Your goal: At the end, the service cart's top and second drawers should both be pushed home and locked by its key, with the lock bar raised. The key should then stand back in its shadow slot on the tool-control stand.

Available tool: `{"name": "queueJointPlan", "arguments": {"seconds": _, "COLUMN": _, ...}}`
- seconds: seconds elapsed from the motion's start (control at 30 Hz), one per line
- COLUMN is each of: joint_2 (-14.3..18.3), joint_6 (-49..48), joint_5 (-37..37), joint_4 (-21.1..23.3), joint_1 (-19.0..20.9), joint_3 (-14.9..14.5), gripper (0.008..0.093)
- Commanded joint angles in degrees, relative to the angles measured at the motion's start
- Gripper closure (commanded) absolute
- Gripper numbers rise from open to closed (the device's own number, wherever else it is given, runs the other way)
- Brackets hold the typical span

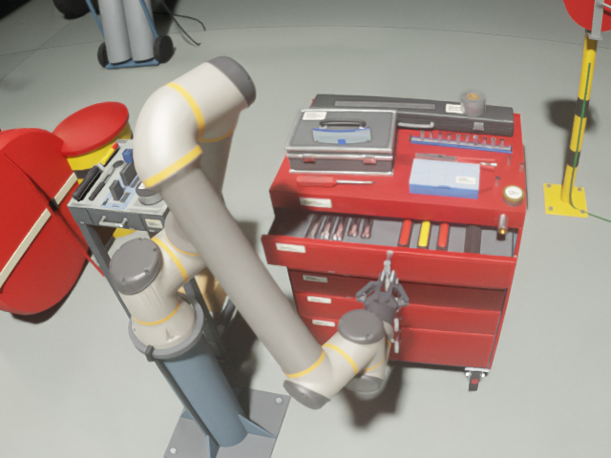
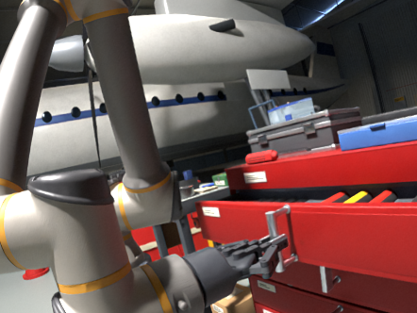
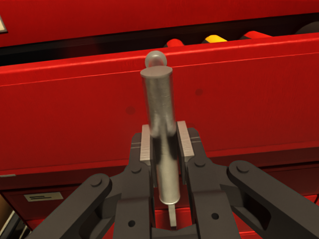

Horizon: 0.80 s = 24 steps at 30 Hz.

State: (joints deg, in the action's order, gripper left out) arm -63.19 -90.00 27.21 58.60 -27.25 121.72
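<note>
The top drawer's upright steel handle (image 3: 159, 123) is clamped in my gripper (image 3: 163, 144), which grips the bar's lower part. The handle (image 1: 389, 268) stands on the front of the top drawer (image 1: 390, 246), which is pulled out of the red service cart (image 1: 395, 231) and shows tools in grey foam. The second drawer (image 1: 395, 291) below sits further in; whether it is fully home I cannot tell. A small silver cylinder (image 1: 502, 224) stands at the cart's right front corner. The tool-control stand (image 1: 116, 187) is to the left, behind my arm; the key is not visible.
An aircraft fuselage (image 2: 179, 85) fills the background behind the cart. A grey case (image 1: 341, 140), a blue box (image 1: 445, 178) and a black case (image 1: 414, 111) lie on the cart top. A red bin (image 1: 34, 217) sits far left, a yellow-black post (image 1: 577, 128) far right.
</note>
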Motion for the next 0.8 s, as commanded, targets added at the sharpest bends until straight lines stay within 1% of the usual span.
{"name": "queueJointPlan", "arguments": {"seconds": 0.0, "joint_2": -0.04, "joint_6": 0.00, "joint_5": -0.04, "joint_4": -0.02, "joint_1": 0.07, "joint_3": 0.02, "gripper": 0.0934}}
{"name": "queueJointPlan", "arguments": {"seconds": 0.77, "joint_2": -0.15, "joint_6": 0.00, "joint_5": -1.02, "joint_4": 0.08, "joint_1": 1.06, "joint_3": 0.24, "gripper": 0.0934}}
